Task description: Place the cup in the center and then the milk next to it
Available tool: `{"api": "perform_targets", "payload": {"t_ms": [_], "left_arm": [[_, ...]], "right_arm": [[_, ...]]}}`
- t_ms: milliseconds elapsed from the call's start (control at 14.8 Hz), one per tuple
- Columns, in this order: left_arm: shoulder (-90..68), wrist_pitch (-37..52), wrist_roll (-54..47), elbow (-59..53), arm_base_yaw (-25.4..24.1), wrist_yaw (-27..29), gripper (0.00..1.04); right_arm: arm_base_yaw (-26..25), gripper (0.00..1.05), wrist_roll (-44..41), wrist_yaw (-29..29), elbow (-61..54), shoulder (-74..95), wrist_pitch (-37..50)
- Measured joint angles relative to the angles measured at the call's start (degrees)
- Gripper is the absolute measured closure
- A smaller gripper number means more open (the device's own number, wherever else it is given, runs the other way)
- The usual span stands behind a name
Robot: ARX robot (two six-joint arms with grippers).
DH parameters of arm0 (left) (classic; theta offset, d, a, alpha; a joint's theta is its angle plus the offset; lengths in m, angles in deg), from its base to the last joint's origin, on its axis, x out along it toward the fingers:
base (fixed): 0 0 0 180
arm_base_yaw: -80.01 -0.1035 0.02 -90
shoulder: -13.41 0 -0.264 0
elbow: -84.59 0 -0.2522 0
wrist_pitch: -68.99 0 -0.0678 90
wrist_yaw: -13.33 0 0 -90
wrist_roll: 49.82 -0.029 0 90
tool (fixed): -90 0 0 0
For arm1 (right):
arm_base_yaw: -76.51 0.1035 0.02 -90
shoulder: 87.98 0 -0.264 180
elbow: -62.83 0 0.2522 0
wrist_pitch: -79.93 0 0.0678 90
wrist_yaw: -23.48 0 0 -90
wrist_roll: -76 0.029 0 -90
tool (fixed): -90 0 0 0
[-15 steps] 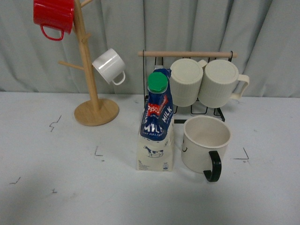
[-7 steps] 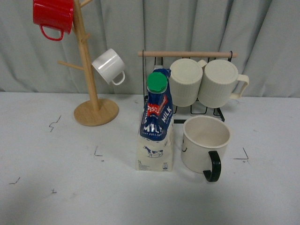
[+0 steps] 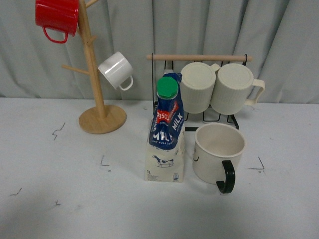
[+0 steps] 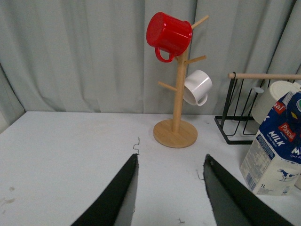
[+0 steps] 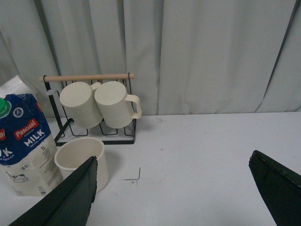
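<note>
1. A large cream mug with a black handle (image 3: 218, 153) is seen standing upright on the white table (image 3: 65, 199), right of centre in the front view, its handle turned toward the camera and its mouth open to the top.
2. A tall milk carton with a blue top, white "MILK" lettering, a cow picture on its cream base and a green round cap (image 3: 166, 133) is set upright just beside the mug, on its left — a narrow gap is shown between the two.
3. Directly behind them, a black wire rack with a wooden top rail (image 3: 199, 58) is placed, and two ribbed cream mugs (image 3: 217, 87) are hung on it side by side.
4. Further left, a wooden mug tree on a round base (image 3: 97, 99) is shown carrying a red mug (image 3: 56, 16) near its top and a small white mug (image 3: 116, 70) lower down.
5. A grey curtain (image 3: 279, 45) is hung behind the table.
6. The left gripper (image 4: 170, 193) is seen in its wrist view with fingers spread and nothing between them, well clear of the carton.
7. The right gripper (image 5: 174, 188) is likewise held wide apart and empty — the mug and carton are seen off to one side of it.
</note>
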State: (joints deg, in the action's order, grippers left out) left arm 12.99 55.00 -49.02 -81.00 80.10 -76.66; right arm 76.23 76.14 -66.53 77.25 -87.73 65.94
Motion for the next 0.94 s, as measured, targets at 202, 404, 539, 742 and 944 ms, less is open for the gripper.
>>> {"api": "perform_targets", "payload": {"t_ms": [202, 404, 539, 742, 944], "left_arm": [[0.0, 0.0, 0.0, 0.0, 0.0, 0.0, 0.27], [0.0, 0.0, 0.0, 0.0, 0.0, 0.0, 0.07], [0.0, 0.0, 0.0, 0.0, 0.0, 0.0, 0.07], [0.0, 0.0, 0.0, 0.0, 0.0, 0.0, 0.07], [0.0, 0.0, 0.0, 0.0, 0.0, 0.0, 0.07]], "right_arm": [[0.0, 0.06, 0.0, 0.0, 0.0, 0.0, 0.0], [0.0, 0.06, 0.0, 0.0, 0.0, 0.0, 0.0], [0.0, 0.06, 0.0, 0.0, 0.0, 0.0, 0.0], [0.0, 0.06, 0.0, 0.0, 0.0, 0.0, 0.0], [0.0, 0.06, 0.0, 0.0, 0.0, 0.0, 0.0]]}}
